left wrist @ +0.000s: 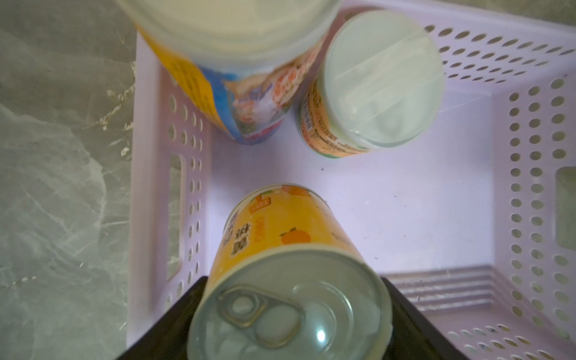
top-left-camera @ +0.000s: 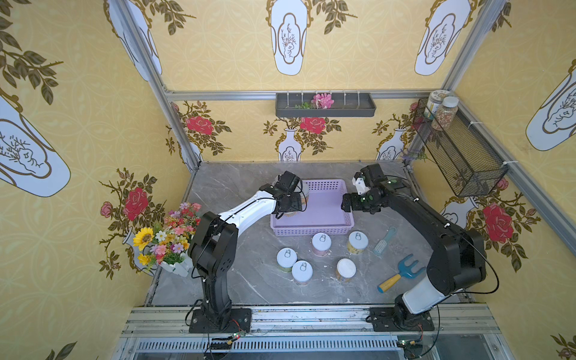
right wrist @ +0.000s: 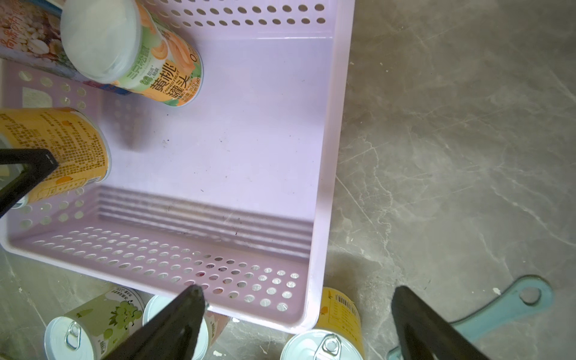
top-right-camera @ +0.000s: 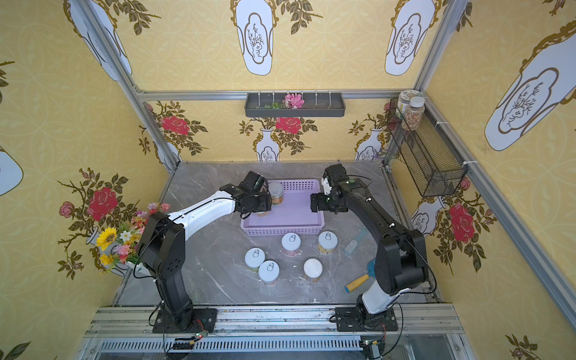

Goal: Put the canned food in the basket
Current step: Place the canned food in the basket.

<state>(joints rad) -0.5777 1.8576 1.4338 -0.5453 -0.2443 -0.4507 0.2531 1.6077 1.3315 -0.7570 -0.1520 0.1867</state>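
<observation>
Toward the back of the marble tabletop (top-left-camera: pixel 249 280), in both top views, the lavender basket (top-left-camera: pixel 324 205) is sitting with five cans (top-left-camera: pixel 321 243) standing upright on the table just in front of it. The left gripper (top-left-camera: pixel 290 209) is reaching into the basket's left end, while the right gripper (top-left-camera: pixel 346 204) is hovering at its right end.

Seen from the left wrist, the left gripper's jaws are pressing on both sides of an orange-labelled can (left wrist: pixel 290 255), partly closed around it, inside the basket. I cannot tell whether it is touching the floor. A taller blue-and-yellow can (left wrist: pixel 237 78) and a peach-labelled can (left wrist: pixel 374 93) are standing beyond it.

Seen from the right wrist, the right gripper's jaws are standing wide apart, gripping nothing, above the basket's near right corner, with a blue brush (right wrist: pixel 514 299) lying beside it.
</observation>
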